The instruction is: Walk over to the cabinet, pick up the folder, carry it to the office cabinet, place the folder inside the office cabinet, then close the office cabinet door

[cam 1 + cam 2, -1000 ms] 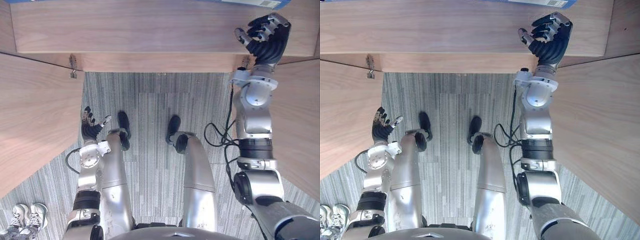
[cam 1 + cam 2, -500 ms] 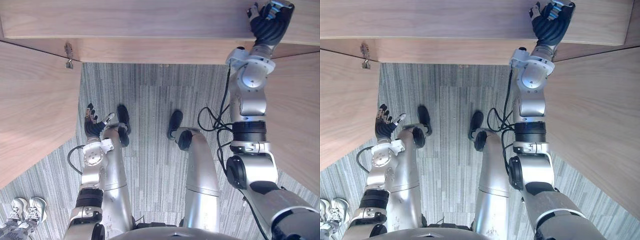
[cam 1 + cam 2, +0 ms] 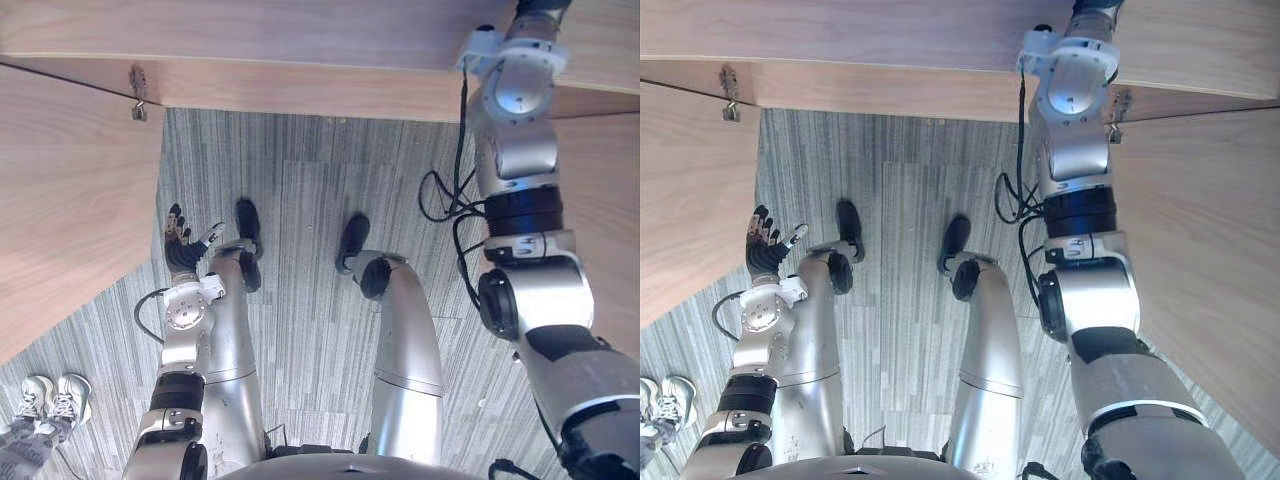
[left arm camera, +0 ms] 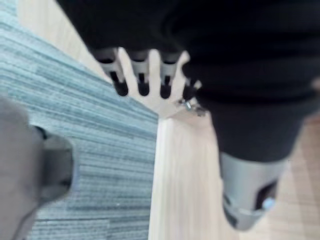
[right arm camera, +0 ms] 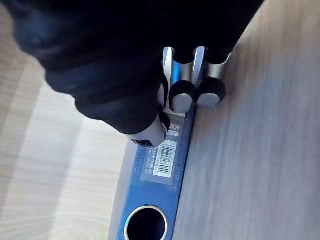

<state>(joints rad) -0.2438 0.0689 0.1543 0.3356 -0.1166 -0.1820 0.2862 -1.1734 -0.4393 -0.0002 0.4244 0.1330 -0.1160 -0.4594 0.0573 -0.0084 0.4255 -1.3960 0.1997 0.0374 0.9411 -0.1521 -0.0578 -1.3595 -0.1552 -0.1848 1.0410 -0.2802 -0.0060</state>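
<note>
Folder (image 5: 156,199) inside office cabinet (image 3: 300,40)

The right hand (image 5: 115,75) covers one end of the blue folder (image 5: 155,192); whether it grips I can't tell, and the spine runs off the edge. Past the left hand (image 4: 142,75), a hinge (image 4: 192,106) is blurred. A person (image 3: 20,462) is cut off above the shoes (image 3: 60,400).

A blue folder (image 5: 150,192) with a white barcode label, pale wood-grain cabinet panels (image 3: 70,200), grey striped carpet (image 3: 300,180) underfoot.
</note>
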